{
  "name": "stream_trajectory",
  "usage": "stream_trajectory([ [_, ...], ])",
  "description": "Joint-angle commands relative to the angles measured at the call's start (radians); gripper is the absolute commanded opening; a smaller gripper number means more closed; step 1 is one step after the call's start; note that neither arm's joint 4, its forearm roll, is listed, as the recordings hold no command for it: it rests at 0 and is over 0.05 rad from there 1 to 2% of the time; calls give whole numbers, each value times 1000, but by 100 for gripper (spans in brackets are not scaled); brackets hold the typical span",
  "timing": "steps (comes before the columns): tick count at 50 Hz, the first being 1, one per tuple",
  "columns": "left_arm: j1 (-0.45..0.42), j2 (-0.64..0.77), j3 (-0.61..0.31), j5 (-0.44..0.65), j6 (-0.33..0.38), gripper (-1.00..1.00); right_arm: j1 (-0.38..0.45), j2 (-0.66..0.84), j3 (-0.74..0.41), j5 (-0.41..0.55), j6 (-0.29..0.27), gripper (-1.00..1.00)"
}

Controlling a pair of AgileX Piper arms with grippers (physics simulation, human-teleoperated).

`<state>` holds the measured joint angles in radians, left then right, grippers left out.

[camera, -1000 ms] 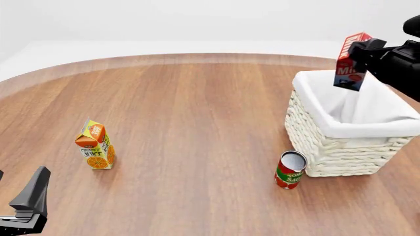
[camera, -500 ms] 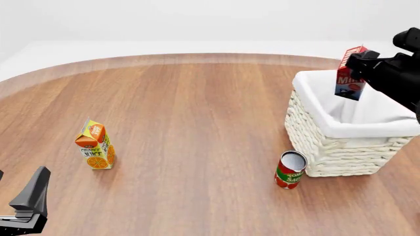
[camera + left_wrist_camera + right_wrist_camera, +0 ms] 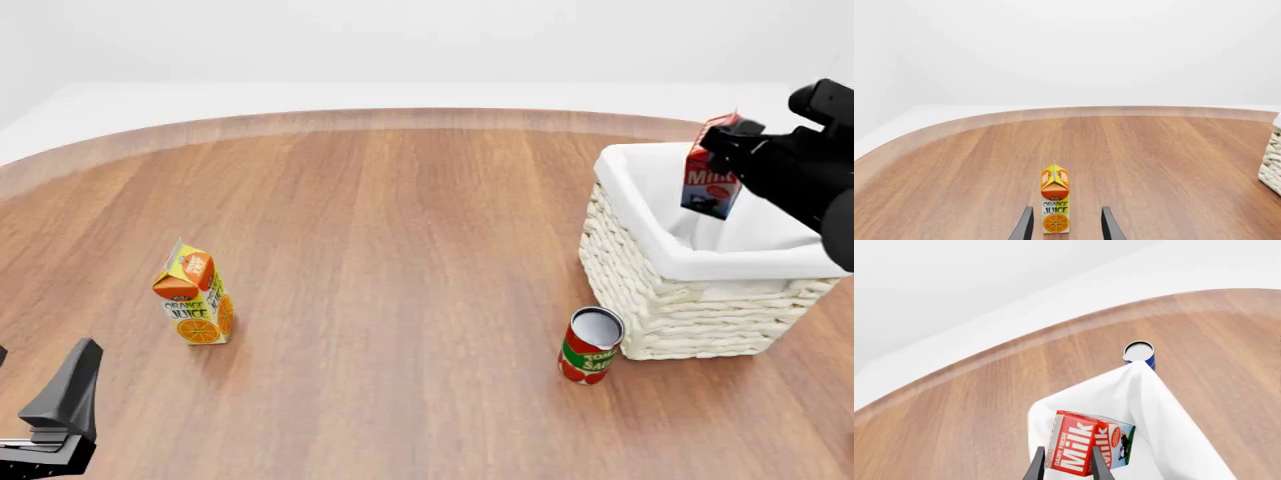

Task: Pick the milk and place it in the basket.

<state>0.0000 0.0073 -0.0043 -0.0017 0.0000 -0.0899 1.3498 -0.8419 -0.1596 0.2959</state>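
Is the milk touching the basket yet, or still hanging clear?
Cannot tell. In the front view the milk, in the right claw, overlaps the basket lining; neither view shows gap or contact.

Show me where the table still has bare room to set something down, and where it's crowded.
Bare wood spans the middle, between the orange juice carton and the basket, and the far edge. Crowded: the tomato can beside the basket, where the right gripper holds the milk.

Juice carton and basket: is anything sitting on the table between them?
No. In the front view only bare wood lies between juice carton and basket; the can stands nearer the camera.
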Motion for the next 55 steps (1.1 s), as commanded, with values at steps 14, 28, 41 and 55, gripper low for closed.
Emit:
stream_trajectory([
  [14,0,0,0,0,0,100,-36,92,-31,-73,45,-100],
  [28,0,0,0,0,0,100,-21,139,-28,-101,88,-100],
  [41,0,0,0,0,0,100,-23,175,-40,-104,79,-100],
  [55,0,0,0,0,0,100,-30,214,-39,-123,77,-100],
])
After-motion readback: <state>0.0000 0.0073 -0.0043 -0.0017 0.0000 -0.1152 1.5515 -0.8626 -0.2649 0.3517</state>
